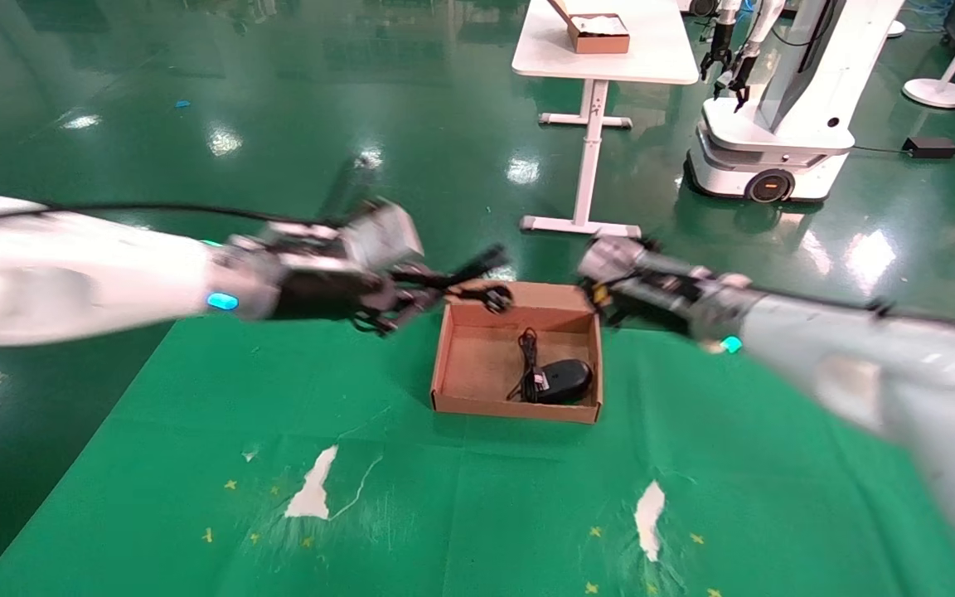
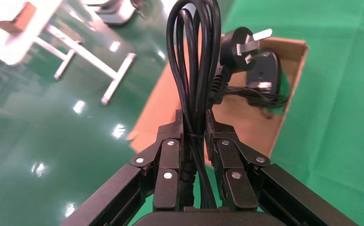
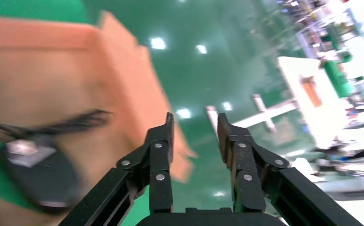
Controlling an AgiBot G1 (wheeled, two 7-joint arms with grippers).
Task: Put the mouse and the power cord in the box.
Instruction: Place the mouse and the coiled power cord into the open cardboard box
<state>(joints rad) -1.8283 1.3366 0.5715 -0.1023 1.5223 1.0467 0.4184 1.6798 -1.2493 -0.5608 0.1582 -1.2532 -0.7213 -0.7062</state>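
Note:
The brown cardboard box (image 1: 477, 356) sits on the green mat at centre. Inside it, toward its right side, lies the black mouse (image 1: 564, 380) with its thin cable bunched beside it; the mouse (image 3: 38, 174) also shows in the right wrist view. My left gripper (image 1: 411, 303) is shut on the looped power cord (image 2: 194, 56), held just above the box's far left corner, with its pronged plug (image 2: 243, 44) hanging over the box (image 2: 255, 122). My right gripper (image 3: 195, 123) hovers open and empty beside the box's far right corner (image 3: 123, 70).
A white table (image 1: 602, 50) with another cardboard box (image 1: 598, 33) stands far behind. A white wheeled robot (image 1: 776, 141) is at the back right. The mat (image 1: 477, 497) has torn white patches near its front.

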